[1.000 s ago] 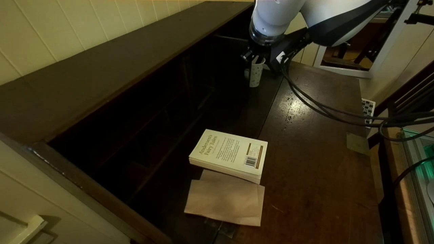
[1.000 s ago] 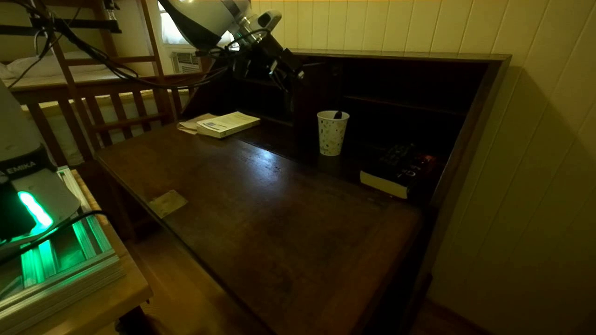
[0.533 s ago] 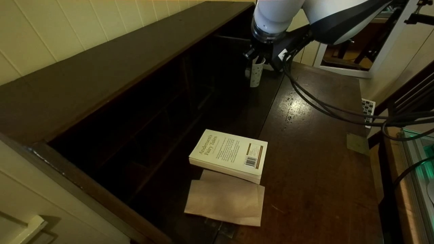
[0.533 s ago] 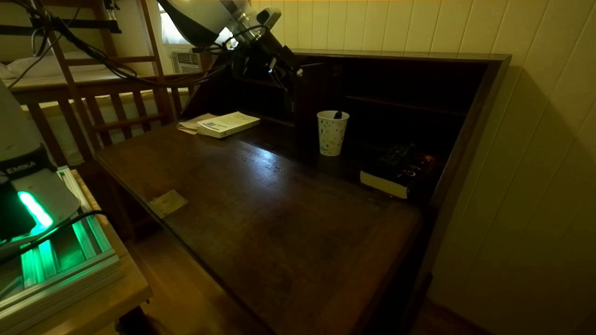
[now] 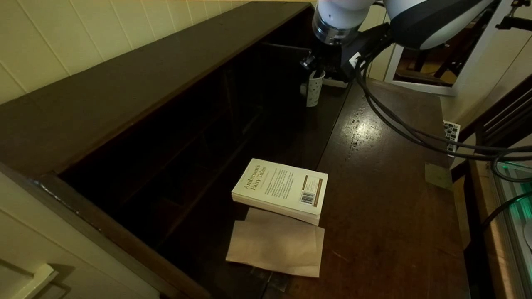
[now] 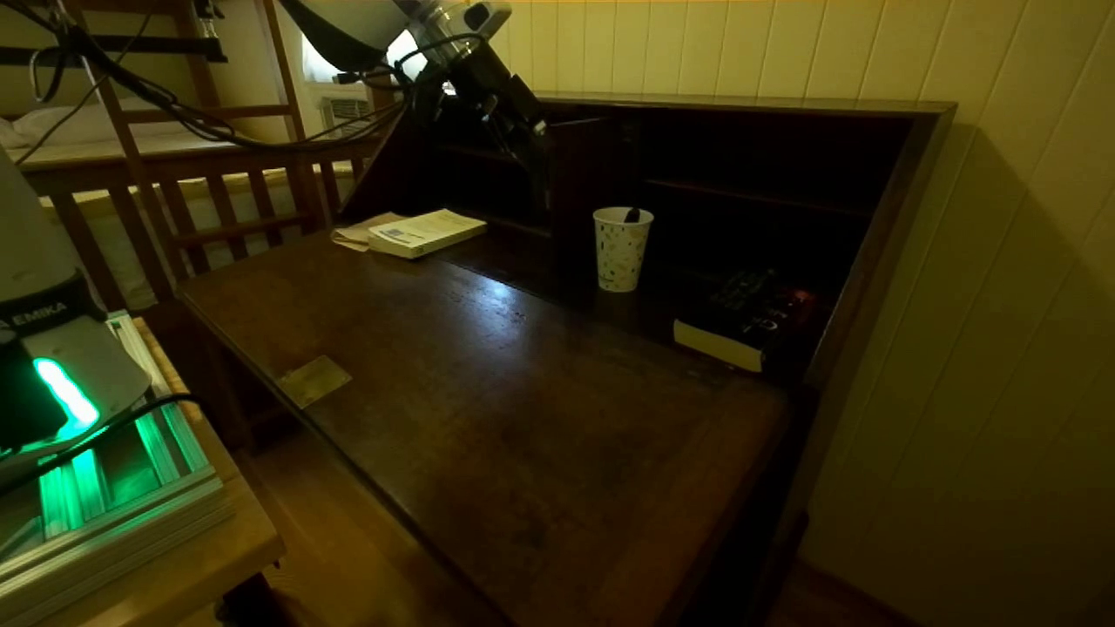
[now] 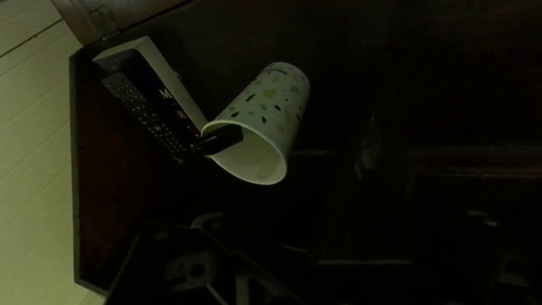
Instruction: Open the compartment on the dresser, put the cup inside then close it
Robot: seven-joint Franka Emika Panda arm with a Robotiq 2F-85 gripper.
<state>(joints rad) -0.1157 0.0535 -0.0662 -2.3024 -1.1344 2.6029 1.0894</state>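
The white speckled cup (image 6: 621,248) stands upright on the dark brown dresser (image 6: 479,366) with a black object sticking out of it. It also shows in an exterior view (image 5: 314,93) and the wrist view (image 7: 271,101). An upright dark door-like panel (image 6: 588,183) stands out from the dresser behind the cup. The pigeonholes are too dark to tell the compartment or its inside. My gripper (image 6: 523,146) is above the desk top beside this panel's upper edge, apart from the cup. Its fingers look spread and hold nothing visible; whether they touch the panel is unclear.
A white book (image 5: 282,189) and brown paper (image 5: 276,245) lie on the desk top. A dark thick book (image 6: 740,322) lies beside the cup, with a remote control (image 7: 144,114) on it. The dresser's side wall (image 6: 880,235) is beyond. Cables (image 5: 399,133) hang from the arm.
My gripper has moved slightly away from the panel, leftward in one exterior picture and rightward and up in another. The cup, panel and books have not visibly moved.
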